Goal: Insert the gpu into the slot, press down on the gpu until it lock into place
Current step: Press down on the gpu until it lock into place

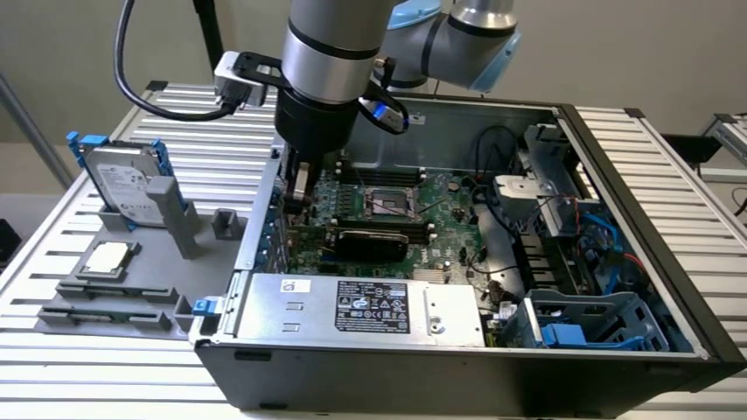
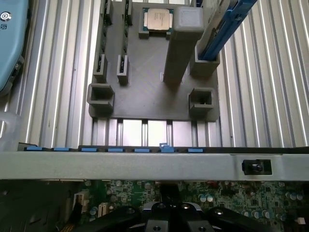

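Lowered into the open computer case [image 1: 607, 350], hand [image 1: 300, 194] at the motherboard's edge, grip empty. Seated upright mid-board, gpu [image 1: 371, 238], just behind the silver power supply [image 1: 362, 308].

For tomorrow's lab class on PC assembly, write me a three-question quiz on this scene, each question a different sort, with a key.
1. True or false: the gpu lies flat across the motherboard inside the case.
2. Multiple choice: what stands upright in the grey holder outside the case? A) a hard drive with a blue frame B) a fan C) a memory stick
3. Fill in: the silver box along the case's near wall is the ______.

Key: 1 false. 2 A, the hard drive. 3 power supply.
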Robot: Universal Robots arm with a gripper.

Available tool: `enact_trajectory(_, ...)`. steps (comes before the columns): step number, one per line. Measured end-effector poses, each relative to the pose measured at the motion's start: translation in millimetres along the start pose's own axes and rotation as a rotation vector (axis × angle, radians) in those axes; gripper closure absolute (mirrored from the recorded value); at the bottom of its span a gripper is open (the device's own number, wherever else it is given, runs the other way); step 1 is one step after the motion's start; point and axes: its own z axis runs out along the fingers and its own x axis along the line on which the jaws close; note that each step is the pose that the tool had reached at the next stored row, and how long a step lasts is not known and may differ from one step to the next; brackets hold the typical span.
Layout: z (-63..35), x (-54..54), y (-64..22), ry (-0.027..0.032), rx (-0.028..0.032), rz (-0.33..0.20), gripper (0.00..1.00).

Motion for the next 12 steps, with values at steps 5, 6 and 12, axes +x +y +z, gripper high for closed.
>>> enact_trajectory(5, 0.4, -1.5, 1.4, -0.0003, -0.0019, 0.002, 0.89)
enact_trajectory(6, 0.5, -1.8, 1.6, -0.0004, -0.0023, 0.002, 0.89)
enact_trajectory(12, 0.4, -2.2, 2.1, -0.0004, -0.0095, 0.004, 0.89)
